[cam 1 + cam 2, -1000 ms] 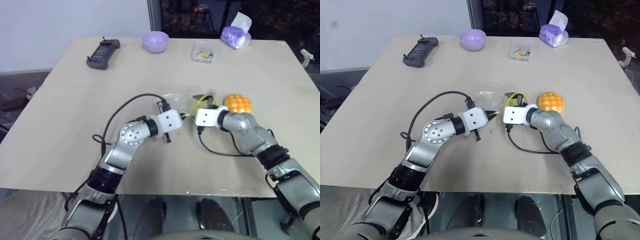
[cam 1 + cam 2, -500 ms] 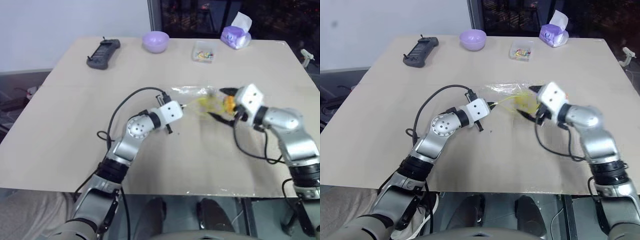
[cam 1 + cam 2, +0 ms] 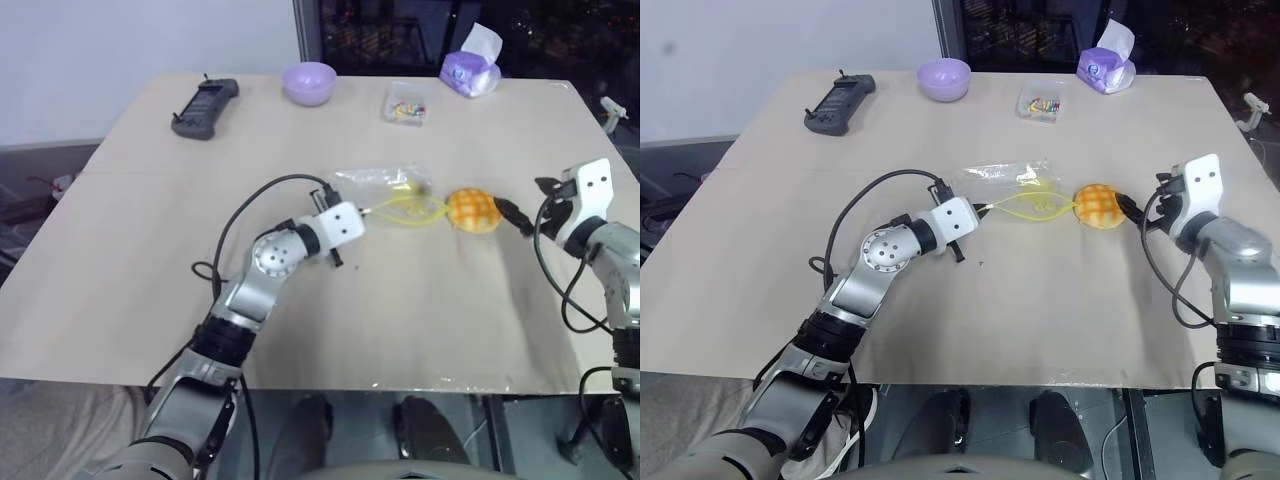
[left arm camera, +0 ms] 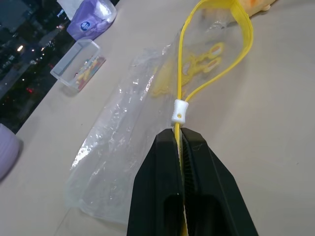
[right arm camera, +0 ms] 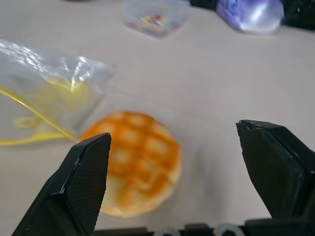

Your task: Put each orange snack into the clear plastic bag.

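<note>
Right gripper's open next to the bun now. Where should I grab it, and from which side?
Take the orange snack across its domed body, low on the sides, coming in level from the side away from the bag. It sits dome-up on the table, at the open yellow mouth of the clear plastic bag. It sits off to the left in the right wrist view, partly behind the left finger, so the open right gripper should shift left before it advances.

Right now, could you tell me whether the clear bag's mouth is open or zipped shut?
Open: the clear plastic bag's yellow seal strip spreads into a loop past the slider, toward the orange bun lying outside it.
</note>
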You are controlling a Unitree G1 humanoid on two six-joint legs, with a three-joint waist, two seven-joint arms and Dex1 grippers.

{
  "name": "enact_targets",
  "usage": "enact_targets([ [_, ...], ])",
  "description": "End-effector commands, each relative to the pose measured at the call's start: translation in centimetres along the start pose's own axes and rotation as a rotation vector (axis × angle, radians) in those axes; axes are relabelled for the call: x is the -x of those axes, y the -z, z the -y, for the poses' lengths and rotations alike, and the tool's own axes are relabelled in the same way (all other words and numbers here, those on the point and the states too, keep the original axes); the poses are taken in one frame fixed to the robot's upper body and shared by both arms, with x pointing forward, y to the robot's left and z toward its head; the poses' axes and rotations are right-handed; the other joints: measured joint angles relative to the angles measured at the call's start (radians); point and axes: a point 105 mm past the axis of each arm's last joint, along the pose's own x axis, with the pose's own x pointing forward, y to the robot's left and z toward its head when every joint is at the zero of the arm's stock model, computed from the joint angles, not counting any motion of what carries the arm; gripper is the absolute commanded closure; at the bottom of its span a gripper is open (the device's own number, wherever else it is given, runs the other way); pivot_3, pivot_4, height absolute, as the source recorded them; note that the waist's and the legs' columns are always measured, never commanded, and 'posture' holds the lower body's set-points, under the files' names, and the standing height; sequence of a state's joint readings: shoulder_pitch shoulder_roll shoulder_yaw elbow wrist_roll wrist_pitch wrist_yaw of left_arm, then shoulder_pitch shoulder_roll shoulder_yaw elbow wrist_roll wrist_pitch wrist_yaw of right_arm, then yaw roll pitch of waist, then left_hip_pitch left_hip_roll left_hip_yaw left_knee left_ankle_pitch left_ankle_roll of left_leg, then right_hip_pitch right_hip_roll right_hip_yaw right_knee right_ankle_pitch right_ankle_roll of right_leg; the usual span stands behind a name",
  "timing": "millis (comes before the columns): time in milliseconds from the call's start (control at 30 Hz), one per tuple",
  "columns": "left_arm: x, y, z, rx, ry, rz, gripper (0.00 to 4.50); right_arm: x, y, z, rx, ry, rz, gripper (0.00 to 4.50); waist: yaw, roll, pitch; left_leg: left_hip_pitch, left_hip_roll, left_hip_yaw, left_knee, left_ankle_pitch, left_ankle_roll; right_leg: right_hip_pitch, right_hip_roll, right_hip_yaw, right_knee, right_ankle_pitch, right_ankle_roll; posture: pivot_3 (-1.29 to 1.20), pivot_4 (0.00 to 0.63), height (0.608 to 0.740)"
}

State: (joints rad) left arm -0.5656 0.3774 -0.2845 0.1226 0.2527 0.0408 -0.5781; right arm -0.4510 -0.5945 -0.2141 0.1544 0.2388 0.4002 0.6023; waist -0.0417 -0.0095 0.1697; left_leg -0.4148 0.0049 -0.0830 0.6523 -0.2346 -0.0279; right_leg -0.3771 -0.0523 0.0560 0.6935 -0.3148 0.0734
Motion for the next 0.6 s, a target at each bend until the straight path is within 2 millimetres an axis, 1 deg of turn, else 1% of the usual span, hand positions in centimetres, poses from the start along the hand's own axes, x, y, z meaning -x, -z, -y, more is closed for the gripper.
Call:
enact_targets([
  [33,0.4,-0.8,-1.0,-0.027,-0.041,0.023,4.50,-0.4,-1.1,-0.5,-0.056,-0.024,0.055,0.06,0.001,0.000,0.000,0.000,0.000,0.000,0.000,0.000,0.000,0.000,0.000,0.000,0.000,0.000,0.000,0.00,0.150,0.740],
  [100,0.4,-0.7,-1.1,-0.027,-0.044,0.021,4.50,-0.8,-1.3,-1.1,-0.104,-0.043,0.078,0.06,0.001,0.000,0.000,0.000,0.000,0.000,0.000,0.000,0.000,0.000,0.000,0.000,0.000,0.000,0.000,0.00,0.150,0.740],
  [167,0.5,-0.7,-1.2,-0.028,-0.048,0.019,4.50,-1.4,-1.1,-1.5,-0.137,-0.052,0.077,0.06,0.001,0.000,0.000,0.000,0.000,0.000,0.000,0.000,0.000,0.000,0.000,0.000,0.000,0.000,0.000,0.00,0.150,0.740],
  [333,0.6,-0.5,-1.5,-0.031,-0.059,0.008,4.50,-2.7,1.2,-2.0,-0.156,-0.056,-0.009,0.06,0.001,0.000,0.000,0.000,0.000,0.000,0.000,0.000,0.000,0.000,0.000,0.000,0.000,0.000,0.000,0.00,0.150,0.740],
  [467,0.9,-0.3,-1.8,-0.035,-0.072,-0.003,4.50,-3.3,4.1,-1.6,-0.131,-0.016,-0.141,0.06,0.001,0.000,0.000,0.000,0.000,0.000,0.000,0.000,0.000,0.000,0.000,0.000,0.000,0.000,0.000,0.00,0.150,0.740],
  [533,1.0,-0.3,-1.9,-0.036,-0.076,-0.006,4.50,-3.4,4.9,-1.7,-0.149,-0.027,-0.172,0.06,0.001,0.000,0.000,0.001,0.000,0.000,0.000,0.000,0.000,0.000,0.000,0.000,0.000,0.000,0.000,0.00,0.150,0.740],
  [600,1.1,-0.2,-1.9,-0.037,-0.078,-0.009,4.50,-3.6,5.2,-2.0,-0.156,-0.041,-0.180,0.06,0.001,0.000,-0.001,0.001,0.000,0.000,0.000,0.000,0.000,0.001,0.000,0.000,0.000,0.000,0.000,0.00,0.150,0.740],
])
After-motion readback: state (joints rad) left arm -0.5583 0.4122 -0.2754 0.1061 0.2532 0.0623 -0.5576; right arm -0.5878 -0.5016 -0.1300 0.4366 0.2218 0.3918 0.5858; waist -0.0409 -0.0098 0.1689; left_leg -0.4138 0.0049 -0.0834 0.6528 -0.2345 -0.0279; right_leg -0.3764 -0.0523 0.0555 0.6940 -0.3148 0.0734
